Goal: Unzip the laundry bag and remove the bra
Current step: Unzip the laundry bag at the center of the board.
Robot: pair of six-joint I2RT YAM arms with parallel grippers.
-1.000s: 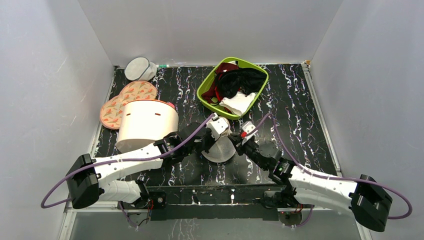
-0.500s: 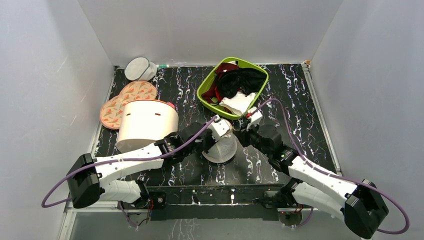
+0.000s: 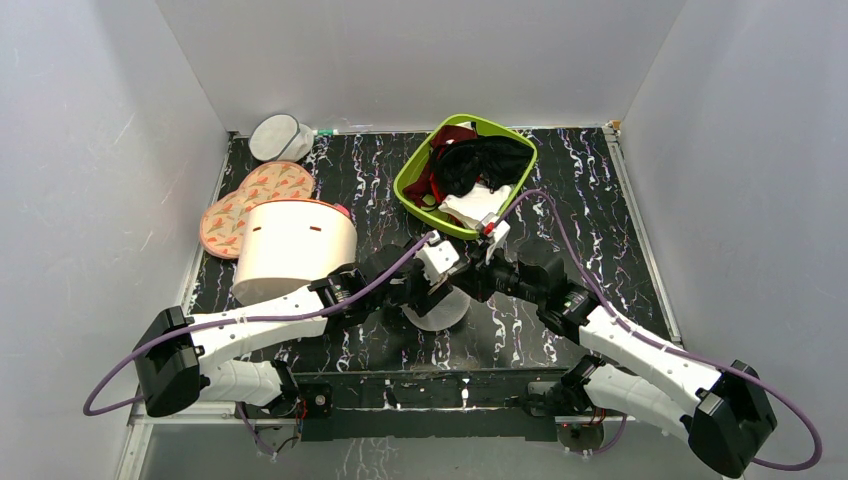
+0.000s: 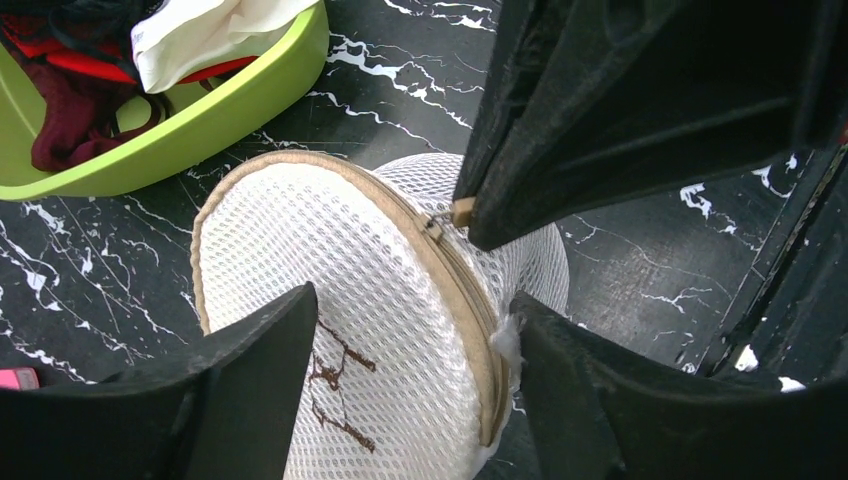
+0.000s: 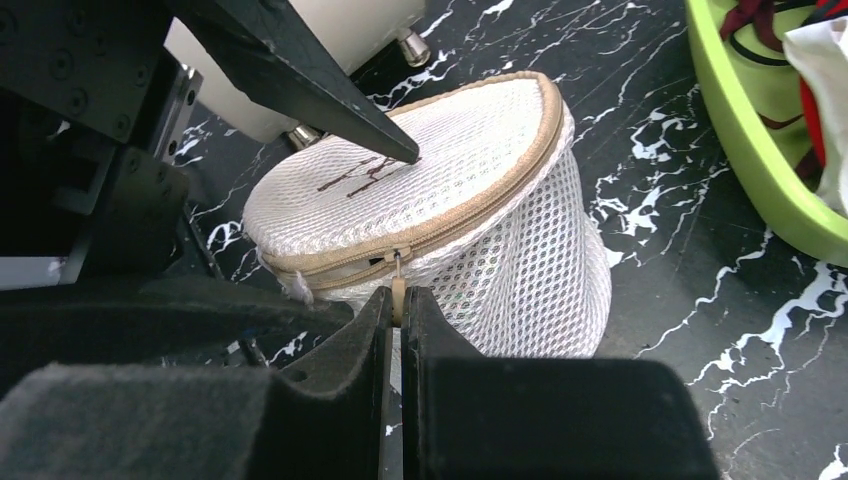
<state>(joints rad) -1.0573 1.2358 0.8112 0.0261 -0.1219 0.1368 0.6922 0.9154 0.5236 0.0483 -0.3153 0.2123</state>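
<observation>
Mesh laundry bag (image 3: 440,308) sits on the table (image 3: 600,200) between my two bent-in arms, unzipped just a little, nothing out; from the left wrist, the left gripper (image 4: 410,340) straddles it wide open, and from the right wrist, the right gripper (image 5: 397,308) pinches the zip pull (image 5: 398,288).

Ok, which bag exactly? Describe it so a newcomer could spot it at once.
Find the lime green basket at the back; just in front of it stands the laundry bag, its zip pull pinched by the right gripper. It is a small white mesh pouch with a tan zip round its rim, far smaller than the cream cylinder to its left.
</observation>
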